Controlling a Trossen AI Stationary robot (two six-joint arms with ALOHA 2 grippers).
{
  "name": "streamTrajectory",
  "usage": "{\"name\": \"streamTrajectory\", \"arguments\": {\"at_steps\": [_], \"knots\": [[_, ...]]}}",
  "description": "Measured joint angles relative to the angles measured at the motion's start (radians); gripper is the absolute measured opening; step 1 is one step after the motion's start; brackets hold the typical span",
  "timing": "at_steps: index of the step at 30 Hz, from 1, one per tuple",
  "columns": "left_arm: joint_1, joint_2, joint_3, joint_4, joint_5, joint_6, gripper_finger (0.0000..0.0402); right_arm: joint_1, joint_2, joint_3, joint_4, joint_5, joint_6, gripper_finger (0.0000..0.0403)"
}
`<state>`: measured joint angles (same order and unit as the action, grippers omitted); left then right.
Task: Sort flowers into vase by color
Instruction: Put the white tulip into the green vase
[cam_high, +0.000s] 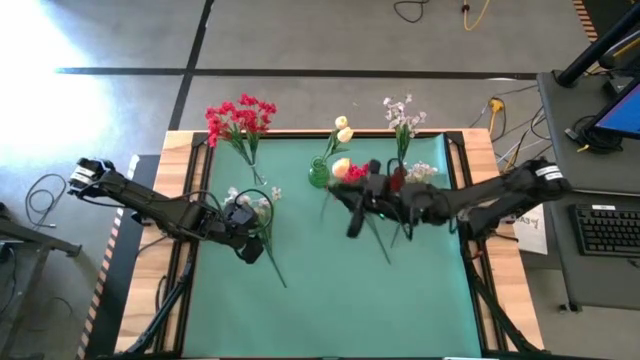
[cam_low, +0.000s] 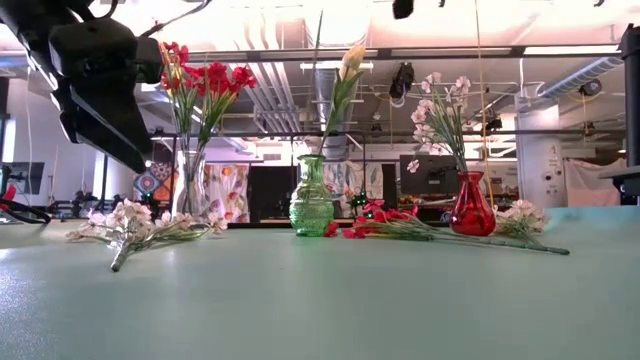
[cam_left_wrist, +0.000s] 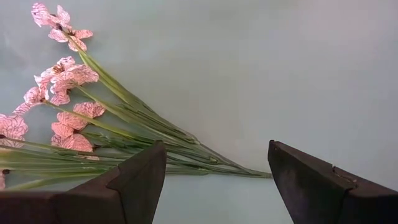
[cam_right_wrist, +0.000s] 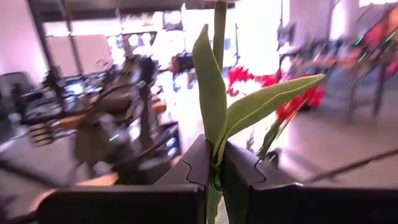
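Observation:
A loose white-pink spray (cam_high: 250, 203) (cam_low: 150, 224) lies flat on the green mat. My left gripper (cam_left_wrist: 214, 169) (cam_high: 247, 243) hovers open above its stem end (cam_left_wrist: 245, 173), one finger on each side, touching nothing. My right gripper (cam_right_wrist: 217, 171) (cam_high: 352, 203) is shut on a cream-yellow flower (cam_high: 341, 168) near the green vase (cam_high: 318, 173). A clear vase (cam_low: 190, 180) holds red blooms (cam_high: 240, 118), the green vase (cam_low: 311, 197) two cream blooms (cam_low: 351, 60), and the red vase (cam_low: 472, 205) white-pink sprays (cam_high: 403, 115). My right gripper pinches the cream-yellow flower's green stem (cam_right_wrist: 217, 163) between its two fingers, just under two long leaves (cam_right_wrist: 211, 93). The fingers point about level toward the table's left and lie across the stem. The stem runs upright out of the hold; its bloom is beyond the wrist view.
Loose red flowers (cam_low: 385, 222) (cam_high: 357, 172) and a white spray (cam_low: 520, 218) (cam_high: 421, 172) lie on the mat by the red vase, long stems reaching toward the near edge. The three vases stand in a row along the far side. The mat's near half (cam_high: 330, 310) is bare.

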<state>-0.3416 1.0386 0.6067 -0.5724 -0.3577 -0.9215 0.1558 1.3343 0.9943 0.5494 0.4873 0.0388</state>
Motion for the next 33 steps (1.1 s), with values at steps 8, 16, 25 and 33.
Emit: {"name": "streamTrajectory", "arguments": {"at_steps": [8,16,25,33], "knots": [[-0.005,0.000,0.000,-0.012,0.017,0.000,0.0268,-0.159,0.049,0.010,0.166,0.013,-0.137,0.0018],[-0.005,0.000,0.000,-0.019,0.018,0.000,0.0268,-0.294,0.093,0.013,0.194,0.012,-0.127,0.0018],[-0.005,0.000,0.000,-0.020,0.018,0.000,0.0268,-0.329,0.095,0.013,0.220,0.008,-0.125,0.0018],[-0.005,0.000,0.000,-0.020,0.011,0.000,0.0268,-0.333,0.124,0.013,0.226,0.006,-0.117,0.0018]]}}
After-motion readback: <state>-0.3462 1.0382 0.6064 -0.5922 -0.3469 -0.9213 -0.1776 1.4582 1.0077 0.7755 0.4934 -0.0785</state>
